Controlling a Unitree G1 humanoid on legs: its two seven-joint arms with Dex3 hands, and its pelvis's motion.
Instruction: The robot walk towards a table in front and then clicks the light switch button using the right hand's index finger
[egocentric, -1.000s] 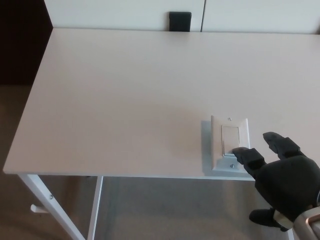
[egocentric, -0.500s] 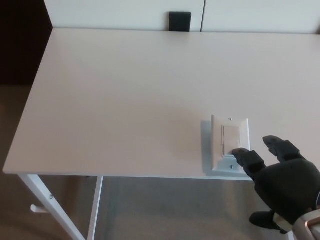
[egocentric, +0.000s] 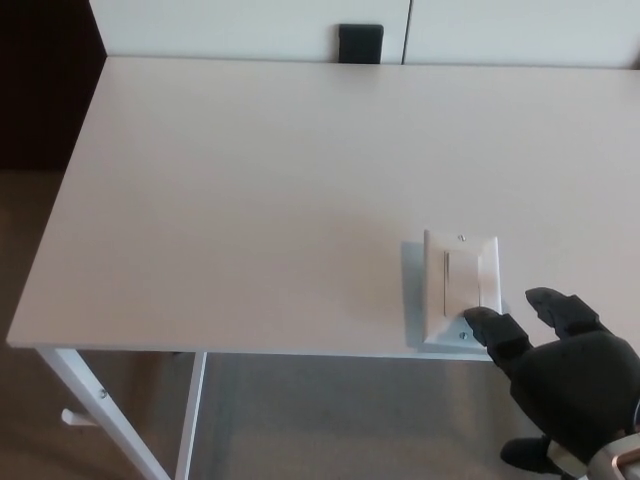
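Right robot hand (egocentric: 575, 385), fingers spread and empty, still has a fingertip on the switch (egocentric: 462, 286). Fingertip now rests at the button's lower end; the press looks done.

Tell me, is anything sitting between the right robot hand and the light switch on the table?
Nothing visible does. The right robot hand is at the table's near edge, one fingertip on the lower part of the light switch. The tabletop around the plate is bare.

A matt, smooth pale table (egocentric: 250, 180) on white painted metal legs (egocentric: 105, 415) carries a glossy white plastic light switch (egocentric: 461, 285). At five o'clock, the right hand (egocentric: 565, 375) looks matt black.
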